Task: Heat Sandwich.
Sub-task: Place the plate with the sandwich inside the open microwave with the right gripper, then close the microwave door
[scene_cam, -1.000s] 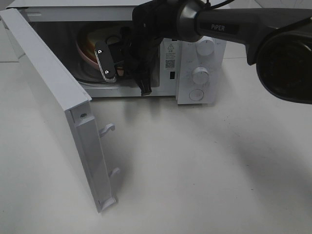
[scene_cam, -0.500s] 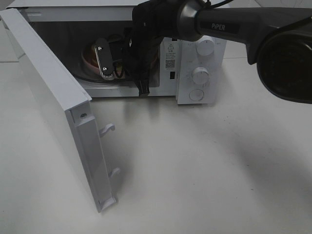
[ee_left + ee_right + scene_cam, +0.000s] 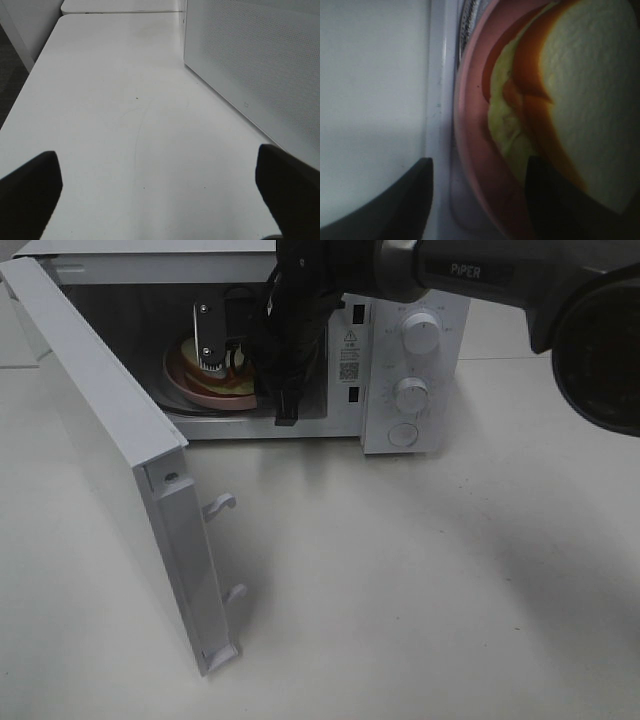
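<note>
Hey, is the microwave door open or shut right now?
Open. The door swings wide from the microwave, latch hooks exposed, and the sandwich on its plate shows inside.

Sandwich (image 3: 590, 100) on plate (image 3: 470, 150) inside microwave (image 3: 385, 440), right gripper (image 3: 477, 197) astride the plate's rim, door (image 3: 90, 410) at left.

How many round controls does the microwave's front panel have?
3, in one column on the panel: a top knob, a middle knob below it, and a flat round button lowest. None appears hidden.
</note>
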